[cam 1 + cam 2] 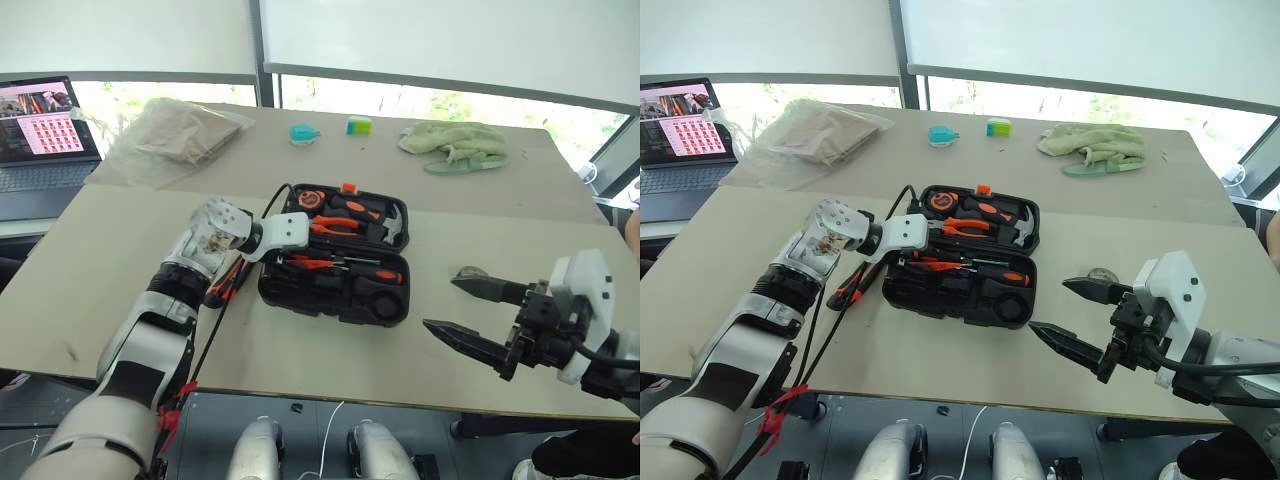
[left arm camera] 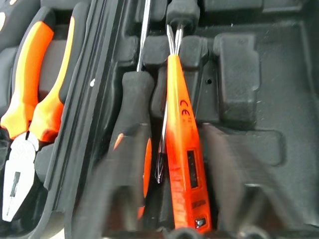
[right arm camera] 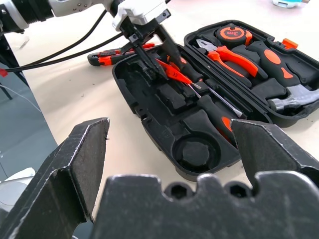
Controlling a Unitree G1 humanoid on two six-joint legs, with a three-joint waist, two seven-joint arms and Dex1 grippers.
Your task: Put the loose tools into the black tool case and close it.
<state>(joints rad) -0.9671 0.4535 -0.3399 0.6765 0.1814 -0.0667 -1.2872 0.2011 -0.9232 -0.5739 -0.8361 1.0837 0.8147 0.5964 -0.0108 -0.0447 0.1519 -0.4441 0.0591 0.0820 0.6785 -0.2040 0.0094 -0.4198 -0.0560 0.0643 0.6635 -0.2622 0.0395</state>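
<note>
The black tool case (image 1: 335, 300) lies open mid-table. Its lid half holds a tape measure, pliers (image 1: 335, 225) and a hammer (image 1: 390, 225). The front half holds a black-and-orange screwdriver (image 3: 219, 117). My left gripper (image 3: 162, 67) reaches down into the front half's left end, closing on a slim orange screwdriver (image 2: 182, 144) that lies in the recesses. Another orange-and-black loose tool (image 3: 112, 56) rests on the table just left of the case, partly hidden by my left arm. My right gripper (image 1: 441, 302) hovers open and empty to the right of the case.
A laptop (image 1: 40, 130) sits at the far left. A plastic bag with brown paper (image 1: 175, 135), two small teal and green items (image 1: 303, 133) and a green cloth (image 1: 455, 145) lie at the back. A black cable trails off my left arm.
</note>
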